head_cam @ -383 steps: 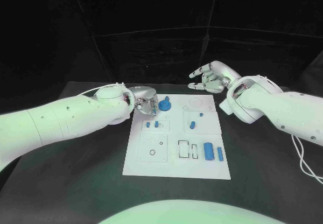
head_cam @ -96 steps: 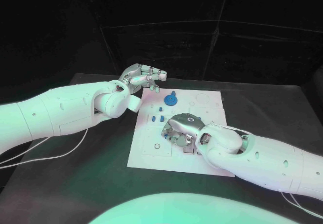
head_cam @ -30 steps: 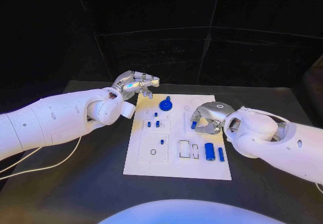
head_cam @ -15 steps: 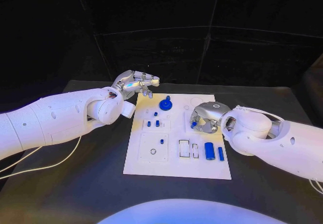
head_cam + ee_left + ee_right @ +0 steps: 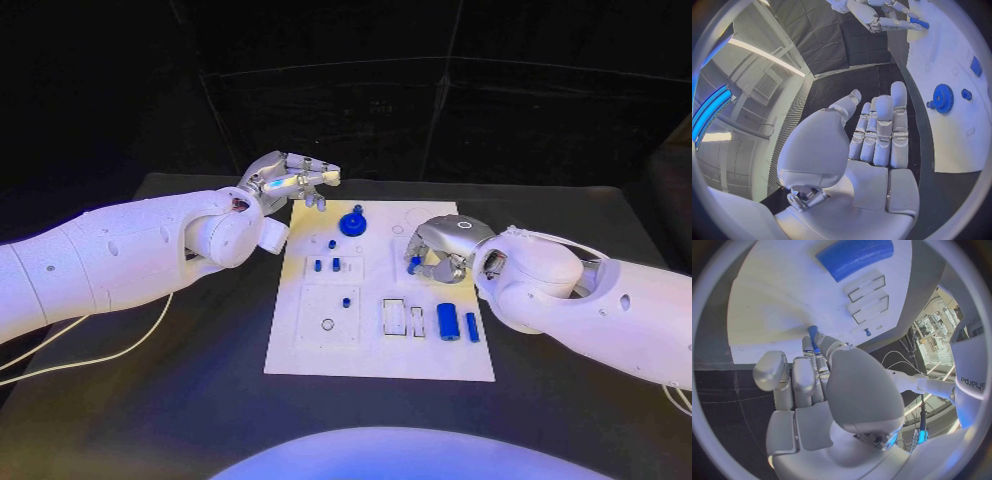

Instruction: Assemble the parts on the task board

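The white task board [image 5: 378, 350] lies in the middle of the table. My right hand [image 5: 438, 250] hovers over its right middle and pinches a small blue peg [image 5: 415, 263], also seen between the fingers as the peg [image 5: 813, 337]. My left hand [image 5: 294, 178] hangs over the board's far left corner with straight fingers [image 5: 879, 132] and holds nothing. A blue gear [image 5: 356, 224] stands near the far edge. Small blue pegs [image 5: 327, 266] stand left of centre, and another peg [image 5: 346, 301] sits nearer. Two blue cylinders [image 5: 457, 323] lie at the right.
Empty rectangular slots [image 5: 402, 319] sit beside the cylinders. A white cable [image 5: 87, 355] trails over the black table at the left. In the left wrist view the gear [image 5: 943, 98] and my right hand [image 5: 879, 16] appear beyond my own fingers.
Over the last second my right hand has turned a little above the board and just closed on the peg. Before that it crossed from the board's middle. My left hand stays put.
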Controlling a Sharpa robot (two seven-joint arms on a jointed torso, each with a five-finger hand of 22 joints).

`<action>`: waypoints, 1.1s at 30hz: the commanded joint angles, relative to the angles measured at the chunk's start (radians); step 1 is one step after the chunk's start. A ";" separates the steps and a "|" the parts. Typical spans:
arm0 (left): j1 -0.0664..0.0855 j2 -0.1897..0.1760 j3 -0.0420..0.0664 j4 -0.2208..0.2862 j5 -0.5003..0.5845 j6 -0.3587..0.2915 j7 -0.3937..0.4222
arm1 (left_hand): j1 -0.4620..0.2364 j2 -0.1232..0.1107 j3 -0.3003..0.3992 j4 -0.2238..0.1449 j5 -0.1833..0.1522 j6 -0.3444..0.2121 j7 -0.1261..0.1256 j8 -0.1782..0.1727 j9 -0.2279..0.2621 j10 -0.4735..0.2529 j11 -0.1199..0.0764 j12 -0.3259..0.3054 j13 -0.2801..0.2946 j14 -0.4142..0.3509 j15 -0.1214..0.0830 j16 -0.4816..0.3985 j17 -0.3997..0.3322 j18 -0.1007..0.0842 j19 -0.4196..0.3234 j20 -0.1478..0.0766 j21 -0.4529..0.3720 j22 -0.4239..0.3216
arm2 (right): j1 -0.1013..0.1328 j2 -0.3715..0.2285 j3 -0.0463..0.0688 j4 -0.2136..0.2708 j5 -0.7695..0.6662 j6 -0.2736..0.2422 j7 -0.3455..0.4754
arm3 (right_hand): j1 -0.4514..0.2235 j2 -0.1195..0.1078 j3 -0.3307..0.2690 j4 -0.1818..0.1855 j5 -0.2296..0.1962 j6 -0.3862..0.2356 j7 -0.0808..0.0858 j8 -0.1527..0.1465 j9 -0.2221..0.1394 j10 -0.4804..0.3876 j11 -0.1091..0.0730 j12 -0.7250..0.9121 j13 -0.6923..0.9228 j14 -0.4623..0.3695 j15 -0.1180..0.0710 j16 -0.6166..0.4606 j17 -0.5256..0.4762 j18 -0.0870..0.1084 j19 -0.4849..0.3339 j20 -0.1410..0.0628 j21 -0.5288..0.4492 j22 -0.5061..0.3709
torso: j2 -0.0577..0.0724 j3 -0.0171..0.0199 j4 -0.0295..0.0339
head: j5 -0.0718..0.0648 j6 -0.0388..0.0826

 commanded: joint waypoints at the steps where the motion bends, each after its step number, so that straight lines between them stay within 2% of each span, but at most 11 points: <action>1: 0.002 -0.001 0.001 0.001 0.004 0.010 0.003 | -0.006 0.007 -0.008 0.000 0.002 -0.008 0.001 0.007 -0.001 -0.010 0.000 0.007 0.001 -0.008 0.000 -0.005 -0.002 0.020 0.003 0.006 -0.005 -0.001 | 0.003 -0.017 0.002 0.031 0.001 -0.097 0.034 | 0.002 0.008 0.008 -0.001 0.000 0.008 0.000 0.004 0.004 0.008 0.000 -0.004 0.001 0.021 -0.007 0.007 0.002 -0.003 0.004 -0.004 0.004 0.002 | -0.001 -0.0009 0.0024 | 0.002 0.003; 4: 0.002 -0.002 0.001 0.001 0.004 0.009 0.003 | -0.006 0.007 -0.008 0.000 0.002 -0.008 0.001 0.007 -0.001 -0.010 0.000 0.007 0.001 -0.008 0.000 -0.005 -0.002 0.020 0.003 0.006 -0.005 -0.001 | 0.003 -0.036 0.004 0.067 0.015 -0.116 0.040 | 0.000 0.005 0.011 -0.003 0.000 0.009 0.001 0.004 0.004 0.010 0.000 -0.007 0.001 0.021 -0.007 0.008 0.003 -0.003 0.005 -0.004 0.005 0.003 | -0.001 -0.0013 0.0020 | 0.005 0.002; 8: 0.002 -0.002 0.001 0.000 0.004 0.009 0.003 | -0.006 0.007 -0.008 0.000 0.002 -0.008 0.001 0.007 -0.001 -0.010 0.000 0.007 0.001 -0.008 0.000 -0.005 -0.002 0.020 0.003 0.006 -0.005 -0.001 | 0.004 -0.048 0.019 0.115 0.069 -0.144 0.061 | -0.004 0.000 0.015 -0.004 0.000 0.009 0.002 0.003 0.004 0.011 0.001 -0.010 0.001 0.021 -0.007 0.007 0.001 -0.003 0.004 -0.004 0.004 0.002 | 0.000 0.0000 0.0002 | 0.008 0.003; 11: 0.002 -0.002 0.001 0.001 0.004 0.009 0.004 | -0.006 0.007 -0.008 0.000 0.002 -0.008 0.001 0.007 -0.001 -0.010 0.000 0.007 0.001 -0.008 0.000 -0.005 -0.002 0.020 0.003 0.006 -0.005 -0.001 | 0.004 -0.041 0.025 0.148 0.133 -0.160 0.085 | -0.007 -0.004 0.023 -0.008 0.007 0.009 0.004 0.001 0.003 0.012 0.002 -0.016 0.000 0.020 -0.006 0.007 0.001 -0.003 0.004 -0.004 0.003 0.000 | 0.001 0.0000 0.0007 | 0.008 0.003; 15: 0.002 -0.001 0.001 0.002 0.004 0.009 0.003 | -0.006 0.007 -0.008 0.000 0.002 -0.008 0.001 0.007 -0.001 -0.010 0.000 0.007 0.001 -0.008 0.000 -0.005 -0.002 0.020 0.003 0.006 -0.005 -0.001 | 0.003 -0.012 0.027 0.158 0.171 -0.157 0.103 | -0.010 -0.007 0.027 -0.008 0.010 0.009 0.005 0.001 0.002 0.013 0.003 -0.019 0.000 0.020 -0.006 0.007 0.000 -0.002 0.003 -0.003 0.002 -0.002 | 0.000 -0.0022 0.0006 | 0.010 0.000; 19: 0.002 0.000 0.001 0.003 0.004 0.009 0.004 | -0.006 0.007 -0.008 0.000 0.002 -0.008 0.001 0.007 -0.001 -0.010 0.000 0.007 0.001 -0.008 0.000 -0.005 -0.002 0.020 0.003 0.006 -0.005 -0.001 | 0.003 0.038 0.026 0.145 0.187 -0.136 0.120 | -0.013 -0.009 0.028 -0.009 0.011 0.009 0.005 0.000 0.002 0.014 0.003 -0.021 0.000 0.020 -0.005 0.007 0.000 -0.002 0.002 -0.003 0.002 -0.004 | 0.000 -0.0025 0.0011 | 0.015 -0.003; 26: 0.002 0.004 0.001 0.005 0.004 0.009 0.005 | -0.006 0.007 -0.008 0.000 0.002 -0.008 0.001 0.007 -0.001 -0.010 0.000 0.007 0.001 -0.008 0.000 -0.005 -0.002 0.020 0.003 0.006 -0.005 -0.001 | -0.015 0.127 0.001 0.101 0.157 -0.079 0.139 | -0.017 -0.012 0.031 -0.010 0.016 0.008 0.006 -0.002 0.001 0.013 0.004 -0.025 0.000 0.019 -0.005 0.007 -0.001 -0.002 0.001 -0.003 0.000 -0.006 | 0.001 -0.0010 0.0025 | 0.022 -0.007; 33: 0.002 0.006 0.001 0.005 0.004 0.008 0.005 | -0.006 0.007 -0.008 0.000 0.002 -0.008 0.001 0.007 -0.001 -0.010 0.000 0.007 0.001 -0.008 0.000 -0.005 -0.002 0.020 0.003 0.006 -0.005 -0.001 | -0.036 0.184 -0.026 0.057 0.100 -0.026 0.145 | -0.020 -0.014 0.032 -0.010 0.017 0.007 0.007 -0.003 0.001 0.012 0.005 -0.028 0.000 0.019 -0.004 0.007 -0.001 -0.002 0.001 -0.002 0.000 -0.007 | 0.001 -0.0013 -0.0006 | 0.032 -0.012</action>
